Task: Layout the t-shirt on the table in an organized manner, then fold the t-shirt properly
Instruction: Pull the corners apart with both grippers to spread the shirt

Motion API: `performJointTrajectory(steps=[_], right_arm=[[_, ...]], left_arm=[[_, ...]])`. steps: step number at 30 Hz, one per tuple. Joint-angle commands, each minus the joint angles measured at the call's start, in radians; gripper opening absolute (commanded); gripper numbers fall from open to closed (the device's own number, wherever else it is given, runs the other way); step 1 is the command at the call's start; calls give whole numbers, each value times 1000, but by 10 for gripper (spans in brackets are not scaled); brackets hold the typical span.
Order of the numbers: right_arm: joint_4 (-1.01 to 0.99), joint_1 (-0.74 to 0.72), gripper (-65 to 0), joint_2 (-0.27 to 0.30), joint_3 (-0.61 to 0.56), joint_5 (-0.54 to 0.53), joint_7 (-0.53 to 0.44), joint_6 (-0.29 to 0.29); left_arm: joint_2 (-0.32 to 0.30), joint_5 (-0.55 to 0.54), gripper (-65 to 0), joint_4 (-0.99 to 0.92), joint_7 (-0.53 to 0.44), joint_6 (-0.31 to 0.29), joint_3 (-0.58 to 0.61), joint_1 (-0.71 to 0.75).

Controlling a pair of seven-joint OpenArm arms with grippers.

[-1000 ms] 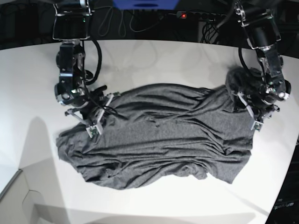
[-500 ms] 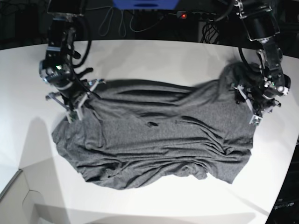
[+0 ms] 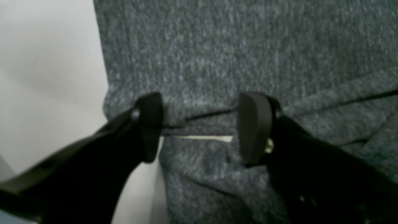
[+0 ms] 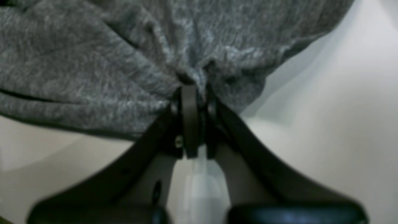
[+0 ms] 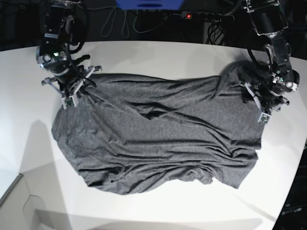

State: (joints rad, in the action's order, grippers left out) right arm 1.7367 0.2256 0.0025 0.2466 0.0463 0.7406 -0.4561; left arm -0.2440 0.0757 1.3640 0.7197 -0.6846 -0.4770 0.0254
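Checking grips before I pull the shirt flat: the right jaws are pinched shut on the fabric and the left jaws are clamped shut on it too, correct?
Not quite. The right gripper is pinched shut on the shirt, but the left gripper stands open, its jaws wide apart over the fabric. The left wrist view shows it.

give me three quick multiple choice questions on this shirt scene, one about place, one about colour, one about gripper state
1. Where does the t-shirt lie?
A. spread on the table
B. hanging off the table's edge
C. folded into a small square

2. What colour is the t-shirt?
A. white
B. dark heather grey
C. red

3. How do the grippers stand?
A. both open
B. right gripper pinching fabric, left gripper open
C. both shut on nothing

Answers:
1 A, the base view shows it lying wrinkled on the white top.
2 B, all views show grey knit.
3 B, the wrist views show right shut on cloth, left spread wide.
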Motion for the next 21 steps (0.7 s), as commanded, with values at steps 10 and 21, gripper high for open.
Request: performJointTrajectory(steps=[10,21], right_arm=[[21,48,-650,3,40,-6,-89,-2],[18,48,-650,-3,33,-6,-89,-2]], left_arm=[[1,68,-277,214,108,-14,-1,101],[42,68,-276,323,188,-14,-144,104]])
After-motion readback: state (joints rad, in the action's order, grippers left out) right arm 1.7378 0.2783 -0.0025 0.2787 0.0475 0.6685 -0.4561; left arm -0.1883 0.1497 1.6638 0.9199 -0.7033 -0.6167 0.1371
